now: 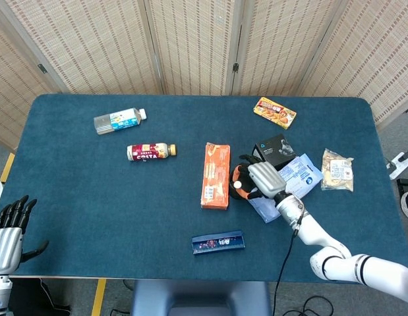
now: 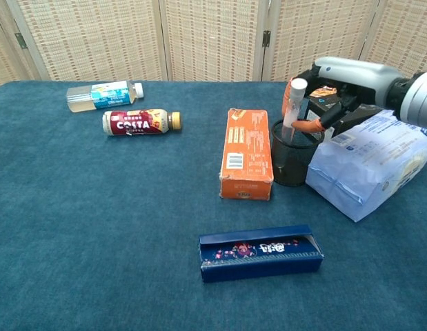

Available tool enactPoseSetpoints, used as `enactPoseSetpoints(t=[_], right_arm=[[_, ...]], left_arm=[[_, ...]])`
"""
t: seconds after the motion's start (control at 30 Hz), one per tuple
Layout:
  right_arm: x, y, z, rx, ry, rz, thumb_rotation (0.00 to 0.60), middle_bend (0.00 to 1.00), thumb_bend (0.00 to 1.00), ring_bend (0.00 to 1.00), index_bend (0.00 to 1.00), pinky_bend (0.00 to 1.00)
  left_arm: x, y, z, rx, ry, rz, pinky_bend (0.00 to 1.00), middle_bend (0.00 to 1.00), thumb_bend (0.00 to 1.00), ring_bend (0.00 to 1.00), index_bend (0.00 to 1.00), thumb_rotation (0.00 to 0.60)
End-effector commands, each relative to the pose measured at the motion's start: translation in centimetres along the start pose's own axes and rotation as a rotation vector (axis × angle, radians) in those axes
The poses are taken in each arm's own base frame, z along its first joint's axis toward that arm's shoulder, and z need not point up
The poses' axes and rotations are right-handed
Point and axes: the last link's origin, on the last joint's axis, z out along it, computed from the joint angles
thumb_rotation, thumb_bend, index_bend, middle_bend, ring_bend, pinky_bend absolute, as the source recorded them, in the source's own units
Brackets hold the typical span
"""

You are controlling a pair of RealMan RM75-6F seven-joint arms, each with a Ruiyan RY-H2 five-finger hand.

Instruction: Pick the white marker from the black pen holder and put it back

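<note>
The white marker stands tilted, its cap raised well above the black mesh pen holder and its lower end still inside the holder's mouth. My right hand reaches in from the right above the holder and pinches the marker's upper part between its orange-tipped fingers. In the head view the right hand covers most of the pen holder, and the marker's white cap shows at its left. My left hand hangs off the table's near left corner, fingers apart and holding nothing.
An orange box lies right against the holder's left side, and a pale blue pouch against its right. A black box sits behind. A dark blue box lies in front. Two bottles lie far left.
</note>
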Motion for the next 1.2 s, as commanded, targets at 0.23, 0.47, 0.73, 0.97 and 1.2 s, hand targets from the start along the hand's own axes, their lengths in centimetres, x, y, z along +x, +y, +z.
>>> enactPoseSetpoints(t=[0.23, 0.47, 0.73, 0.97, 1.2], right_arm=[[3.4, 3.1, -3.9, -0.016, 0.188, 0.510, 0.600, 0.40, 0.35, 0.13, 0.59, 0.15], [4.9, 4.2, -6.3, 0.027, 0.273, 0.749, 0.600, 0.40, 0.35, 0.13, 0.59, 0.15], [5.0, 3.7, -9.8, 0.025, 0.201, 0.967, 0.600, 0.40, 0.35, 0.14, 0.59, 0.15], [6.4, 4.5, -10.4, -0.002, 0.271, 0.498, 0.600, 0.40, 0.39, 0.14, 0.59, 0.15], [6.7, 4.8, -10.9, -0.028, 0.392, 0.027, 0.600, 0.40, 0.40, 0.14, 0.59, 0.15]], left_arm=[[0.1, 0.9, 0.1, -0.028, 0.003, 0.001, 0.10, 0.06, 0.24, 0.06, 0.10, 0.600], [0.4, 1.5, 0.2, -0.044, 0.008, 0.006, 0.10, 0.06, 0.24, 0.06, 0.10, 0.600], [0.7, 2.0, 0.2, -0.059, 0.013, 0.008, 0.10, 0.06, 0.24, 0.06, 0.10, 0.600], [0.7, 2.1, 0.1, -0.063, 0.014, 0.006, 0.10, 0.06, 0.24, 0.06, 0.10, 0.600], [0.8, 2.1, 0.0, -0.063, 0.017, 0.005, 0.10, 0.06, 0.24, 0.06, 0.10, 0.600]])
